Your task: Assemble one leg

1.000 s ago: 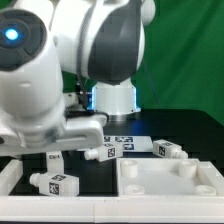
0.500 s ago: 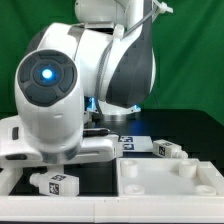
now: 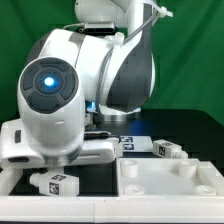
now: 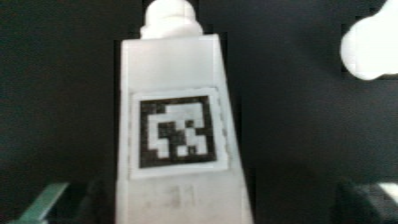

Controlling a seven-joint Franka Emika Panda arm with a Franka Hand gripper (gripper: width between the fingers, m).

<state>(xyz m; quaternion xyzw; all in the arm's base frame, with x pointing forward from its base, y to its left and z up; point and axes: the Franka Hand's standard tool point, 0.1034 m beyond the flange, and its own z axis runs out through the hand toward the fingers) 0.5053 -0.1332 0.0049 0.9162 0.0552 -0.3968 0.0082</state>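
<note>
Since a second ago the arm (image 3: pixel 50 95) has swung down and across, so its wrist housing now fills the front of the exterior view. Over the last half second it has only settled a little lower.

In the wrist view the gripper (image 4: pixel 214 200) is spread wide and holds nothing. Its dark fingers (image 4: pixel 50 200) show only as tips at the two sides of the picture, with bare black table (image 4: pixel 54 80) between them and the part. The leg (image 4: pixel 169 65) lies flat directly under the gripper, tag (image 4: pixel 178 128) facing up. Its long axis runs square to the line from one finger to the other, and the peg (image 4: pixel 173 18) points away from the palm end. It sits somewhat nearer one finger than the other, though it is inside the gap, so a straight descent and a squeeze across its narrow width looks like the coming move.

Further off, a blurred white piece (image 4: pixel 370 50) lies apart from the leg, possibly another of the set.

In the exterior view the arm hides both the gripper and the leg under it. A loose leg (image 3: pixel 55 182) lies in front, the tabletop (image 3: pixel 170 185) is at the exterior view's right, and two more legs (image 3: pixel 165 150) lie just behind it.
</note>
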